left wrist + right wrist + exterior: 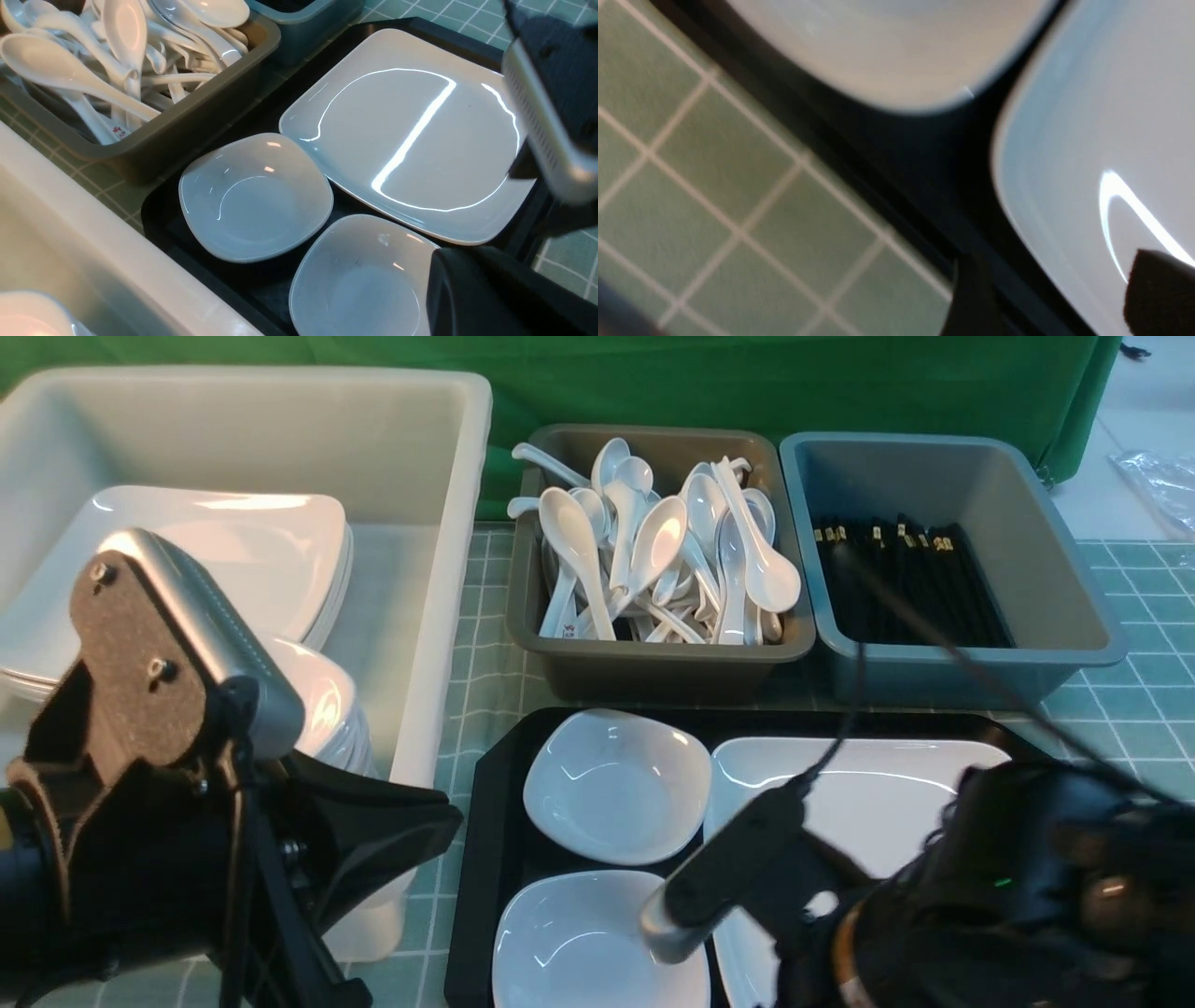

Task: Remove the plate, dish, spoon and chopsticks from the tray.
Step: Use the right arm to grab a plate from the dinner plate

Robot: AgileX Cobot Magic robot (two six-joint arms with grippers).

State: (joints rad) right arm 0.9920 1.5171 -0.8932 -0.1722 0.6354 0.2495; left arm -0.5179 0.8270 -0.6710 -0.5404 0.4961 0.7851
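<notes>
**Mostly hidden plate, right jaws astride its edge**

Roughly half of the plate [868, 803] shows in the front view. It lies flat on the 3 o'clock side of the tray [485, 859], and its 6 o'clock edge is covered by the right arm [1027, 887] and that arm's camera.

The right wrist view is blurred. The right gripper [1057, 298] is there, with only two dark fingertips [1157, 294] cut off at the frame edge. The jaws stand apart, one tip over the plate and the other outside its rim over the tray. Contact can't be made out.

The far dish [616, 784] sits on the tray at 11 o'clock, just beside the plate. The near dish [579, 943] is at 7 o'clock, cut by the frame bottom and partly behind the camera.

Off the tray at 12 o'clock, spoons [653, 541] are heaped in an olive tub [653, 667]. At 1 o'clock, chopsticks [906, 588] lie in a blue-grey tub [1046, 523], their near ends behind its wall.

At 10 o'clock is a white tub [439, 523] with stacked plates [215, 551] and stacked dishes [327, 709], both partly blocked by the left arm.

The left gripper [446, 823] is at 9 o'clock beside the tray, jaws closed and holding nothing visible.
</notes>
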